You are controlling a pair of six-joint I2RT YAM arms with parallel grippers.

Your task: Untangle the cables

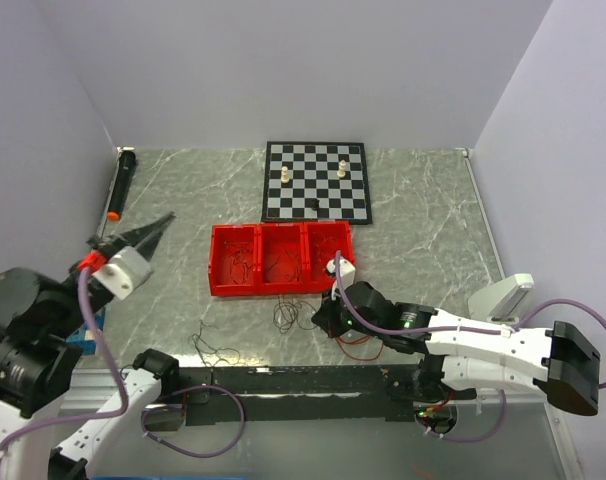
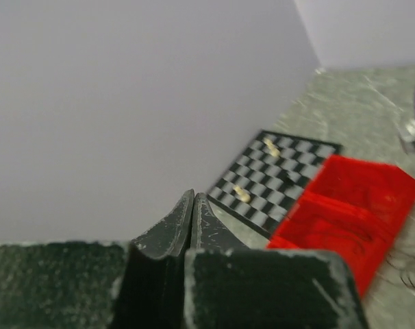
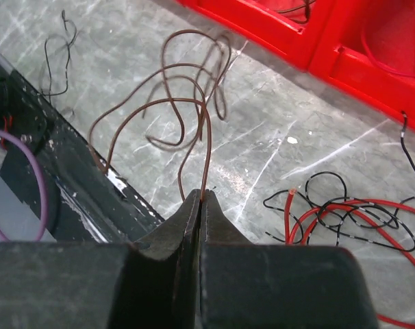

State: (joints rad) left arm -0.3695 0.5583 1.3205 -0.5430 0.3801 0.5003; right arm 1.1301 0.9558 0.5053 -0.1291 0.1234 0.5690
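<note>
Cables [image 1: 288, 314] lie near the middle of the grey marbled tabletop [image 1: 423, 230], between the red three-bay tray [image 1: 258, 291] and the black rail [image 1: 283, 380] at the near edge. I see thin, wiry strands. A brown wire [image 3: 205, 147] rises in loose loops from my right jaws, which are pinched shut on it. A red-and-black knot [image 3: 344, 212] lies close beside them, and a fine black strand [image 1: 215, 350] lies off to the left. More wire sits in the tray's bays. My left jaws are closed on nothing, raised at the left side and well apart from the wires. I have open tabletop right of the tray, and left of it toward the black cylinder [image 1: 121, 185] with an orange end. The chessboard [image 1: 315, 180] lies beyond the tray.
</note>
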